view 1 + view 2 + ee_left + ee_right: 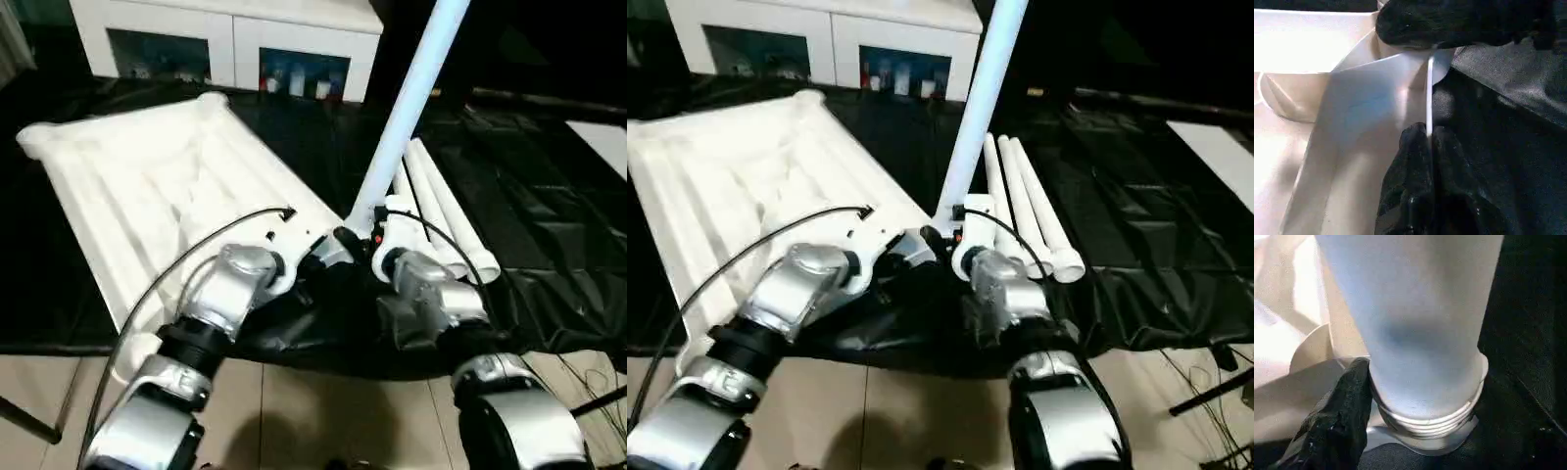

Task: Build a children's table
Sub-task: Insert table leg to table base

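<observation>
Top [147, 186] lying ribbed side up on black sheet [549, 196], sockets exposed for legs. Left gripper [1427, 142] pinching thin rim of top at near corner, jaws pressed together on it, likely to steady the slab. Right gripper [364, 240] holding upright leg [407, 117] at its base, jaws spread around tube; threaded end sitting in corner socket [1430, 440], probably for screwing in. Three spare legs [446, 215] lying just beside, within reach.

Tabletop [147, 186] left on the work table [549, 196] — three legs [441, 220] beside it, right.
</observation>
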